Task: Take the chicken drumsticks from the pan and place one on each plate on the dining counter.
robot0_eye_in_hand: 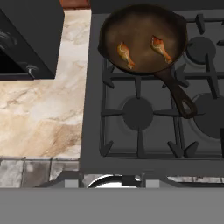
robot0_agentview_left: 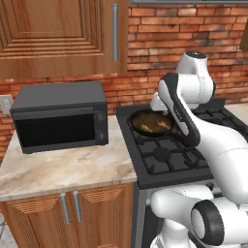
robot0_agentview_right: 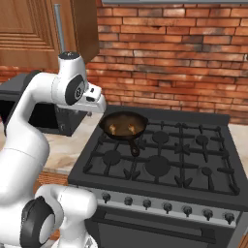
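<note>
A red brick wall (robot0_agentview_left: 160, 29) ran behind everything, with pale mortar lines. A brown wooden upper cabinet (robot0_agentview_left: 58, 34) with a long grey handle hung in front of it on the left. Below, a black microwave (robot0_agentview_left: 60, 116) stood on a beige-and-brown marbled surface (robot0_agentview_left: 63, 169), close to the wall. Under that surface were brown cabinet doors (robot0_agentview_left: 34, 223) with slim grey handles. Just beside it on the right stood a black gas stove (robot0_agentview_right: 164, 160) with dark grates, several burners and a row of knobs (robot0_agentview_right: 167, 207) along its front edge.
</note>
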